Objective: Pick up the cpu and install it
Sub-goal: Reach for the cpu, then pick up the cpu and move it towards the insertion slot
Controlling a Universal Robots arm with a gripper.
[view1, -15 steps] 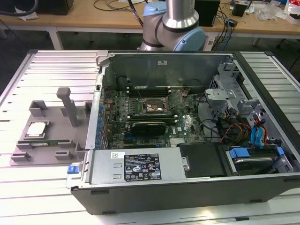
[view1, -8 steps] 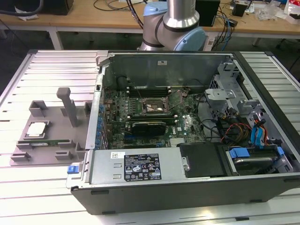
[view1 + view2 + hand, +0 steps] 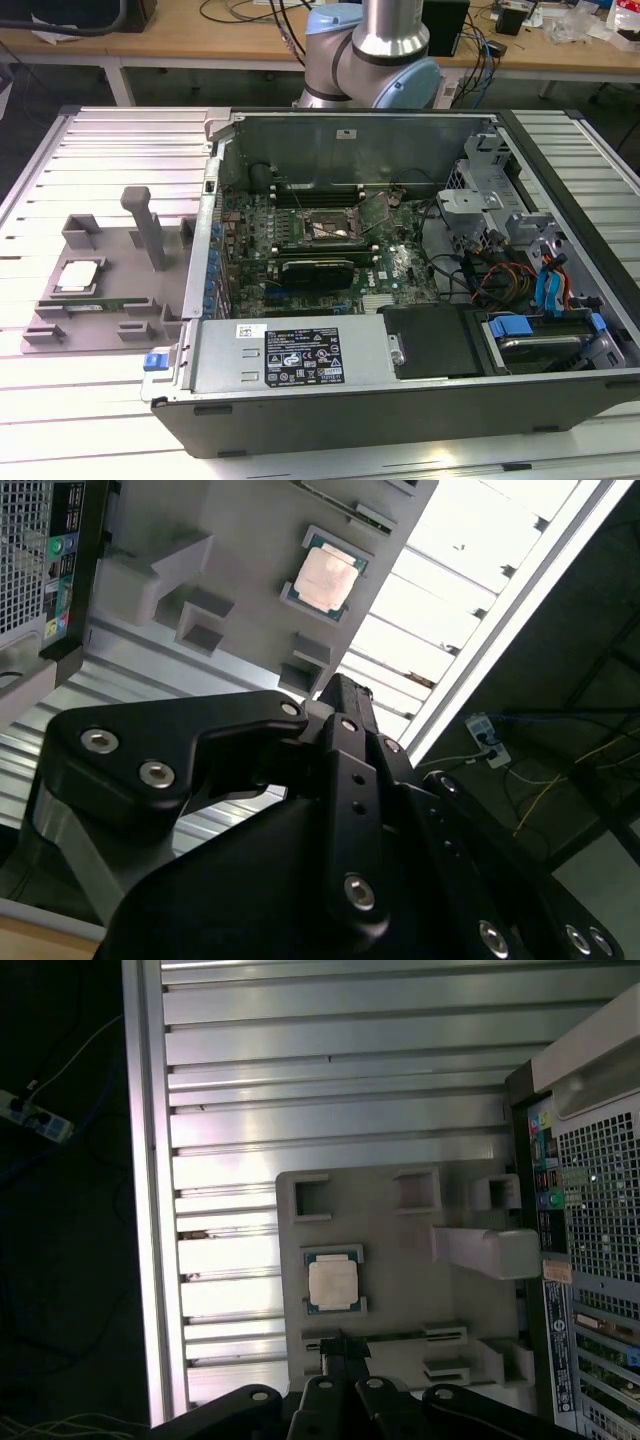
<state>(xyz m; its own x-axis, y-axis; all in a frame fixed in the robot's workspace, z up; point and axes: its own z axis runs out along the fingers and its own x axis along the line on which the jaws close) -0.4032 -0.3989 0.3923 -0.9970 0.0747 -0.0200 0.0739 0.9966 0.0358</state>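
In the exterior view, the cpu lies flat, metal face up, in a pocket of the grey tray. The tray sits on the ribbed surface at the exterior view's left, outside the open computer case and well apart from the bare socket on the board inside. The arm rises behind the case.

In the second wrist view, the hand points toward the tray. The cpu lies ahead of its tips, clear of them.

In the first wrist view, the hand looks drawn narrow, tips together and holding nothing. The cpu sits almost straight ahead of it, near but untouched. Being square, the chip has no long axis; its edges run parallel to the walls of the tray.
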